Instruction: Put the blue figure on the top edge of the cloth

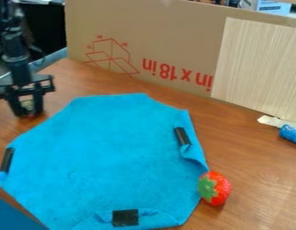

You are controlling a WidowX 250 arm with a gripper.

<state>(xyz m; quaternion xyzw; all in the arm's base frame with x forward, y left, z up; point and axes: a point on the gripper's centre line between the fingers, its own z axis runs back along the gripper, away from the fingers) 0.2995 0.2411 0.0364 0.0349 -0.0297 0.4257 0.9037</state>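
At the left, the gripper (29, 113) hangs low over the desk (252, 155), near the cloth and beyond its upper left edge. Something small and pale shows at its jaws, too unclear to name; I cannot tell whether they are open, closed or gripping it. In the lower left corner is a flat, darker blue thing (11, 216), cut off by the view's edge. Just above it, a black strip (7, 160) sits on the left edge of the cloth (102, 152), which lies spread on the desk, bright blue and many-sided. A second strip (125, 218) is at its bottom edge, by a small fold. Behind the cloth stands a cardboard sheet (174, 38) with red print. A third strip (182, 136) lies tilted near the cloth's right edge, above another fold. Below that fold, a red strawberry (221, 186) with a green leafy top lies against the cloth's lower right edge. Farther right, a pale wood-grain panel (258, 67) stands against the cardboard. At its foot is a whitish scrap (270, 120). What looks like the blue figure (291, 134) lies on the desk just beside the scrap, well apart from the cloth, partly cut off by the right edge.
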